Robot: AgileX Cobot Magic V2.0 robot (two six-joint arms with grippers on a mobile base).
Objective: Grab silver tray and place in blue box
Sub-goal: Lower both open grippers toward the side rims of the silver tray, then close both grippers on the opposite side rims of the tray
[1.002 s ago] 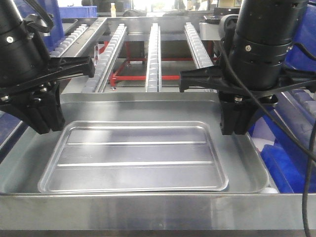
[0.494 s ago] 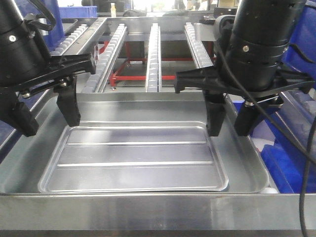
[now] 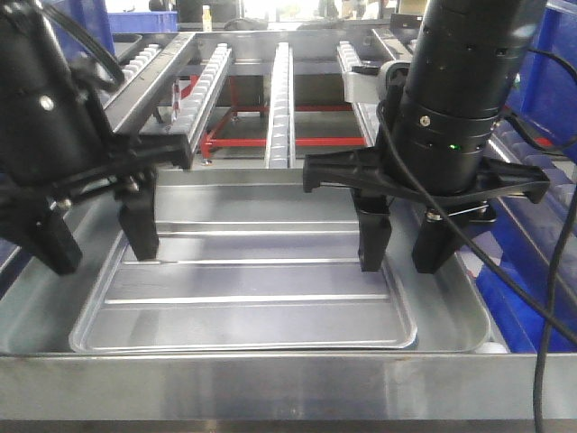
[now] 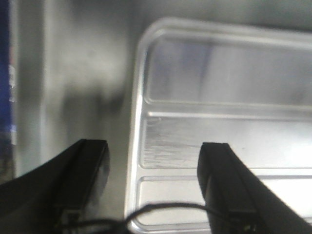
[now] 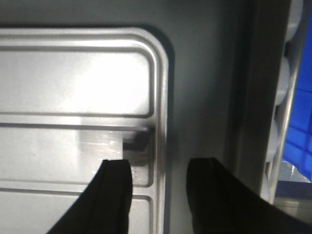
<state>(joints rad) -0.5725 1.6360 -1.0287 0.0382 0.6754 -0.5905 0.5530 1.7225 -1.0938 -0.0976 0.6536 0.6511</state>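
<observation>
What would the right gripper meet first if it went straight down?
Probably the silver tray: its right rim lies between the open fingers of the right gripper. The outer finger would reach the pan.

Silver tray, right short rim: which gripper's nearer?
Right. The right gripper has its open fingers astride that rim of the silver tray; the left gripper straddles the opposite rim.
</observation>
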